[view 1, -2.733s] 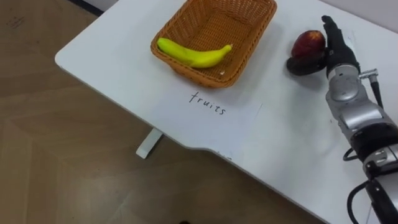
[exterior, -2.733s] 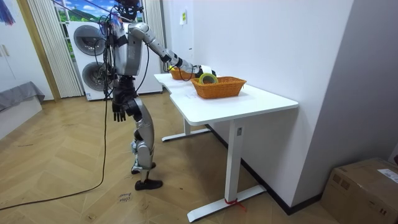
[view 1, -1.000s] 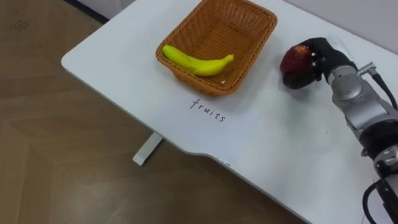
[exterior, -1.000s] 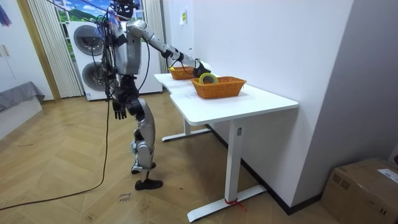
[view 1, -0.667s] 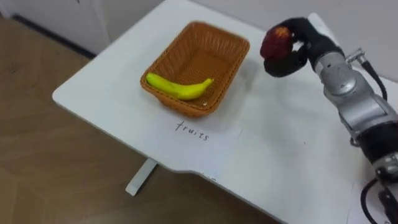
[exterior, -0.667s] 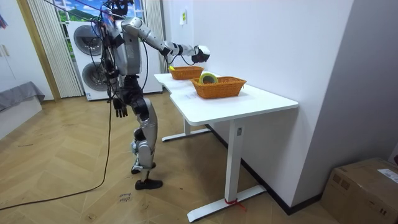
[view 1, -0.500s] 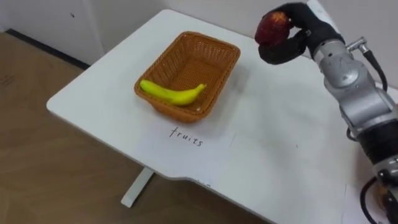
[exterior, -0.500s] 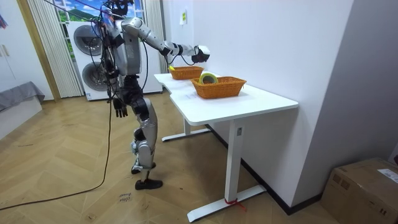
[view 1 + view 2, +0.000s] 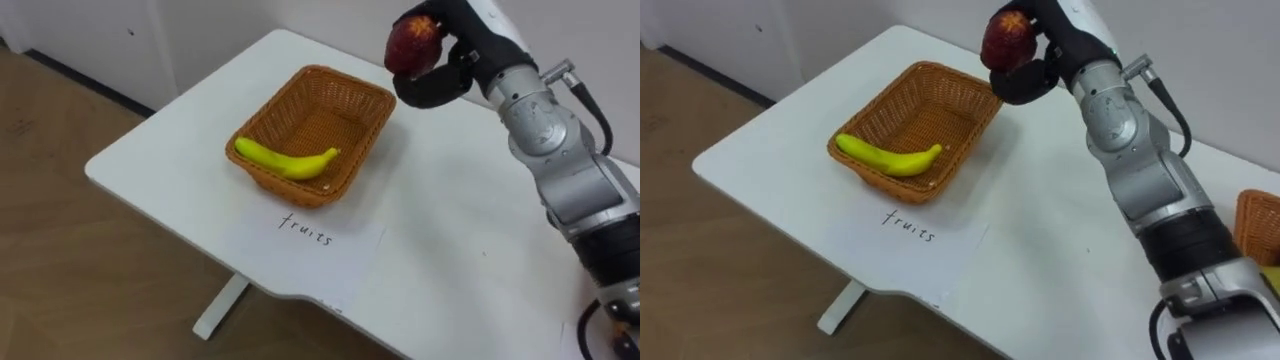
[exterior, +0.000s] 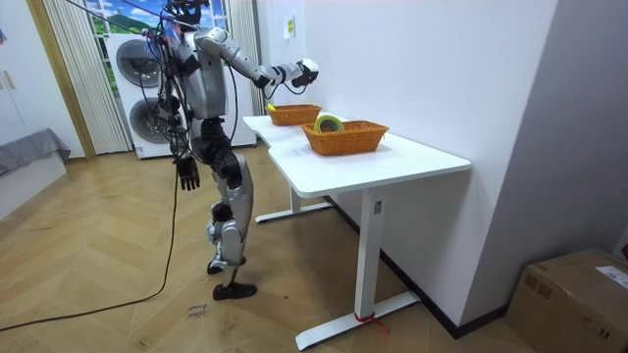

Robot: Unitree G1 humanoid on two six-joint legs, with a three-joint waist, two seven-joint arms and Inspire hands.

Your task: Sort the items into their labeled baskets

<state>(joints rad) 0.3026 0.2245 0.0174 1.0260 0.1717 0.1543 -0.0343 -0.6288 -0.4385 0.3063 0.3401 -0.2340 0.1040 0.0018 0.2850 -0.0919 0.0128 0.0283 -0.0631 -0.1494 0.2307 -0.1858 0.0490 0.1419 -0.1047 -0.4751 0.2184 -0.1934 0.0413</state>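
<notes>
A red apple (image 9: pixel 411 43) is held in the air by my right hand (image 9: pixel 447 70), whose dark fingers curl round it, just past the far right corner of the wicker fruit basket (image 9: pixel 350 93). The same apple (image 9: pixel 1006 38) and hand (image 9: pixel 1037 62) show in the right eye view. A yellow banana (image 9: pixel 284 161) lies in the basket's near end. A paper sheet (image 9: pixel 310 230) with a handwritten label lies in front of the basket. My left hand (image 10: pixel 188 174) hangs by my side in the room view.
A second wicker basket (image 10: pixel 345 136) holding a roll of tape (image 10: pixel 329 123) stands further along the white table (image 9: pixel 450 250); its corner (image 9: pixel 1258 225) shows in the right eye view. The table's near edge and wooden floor (image 9: pixel 80 260) lie below.
My right hand closed on the apple, lifted it off the table and carried it up and left toward the fruit basket. The camera has shifted too.
</notes>
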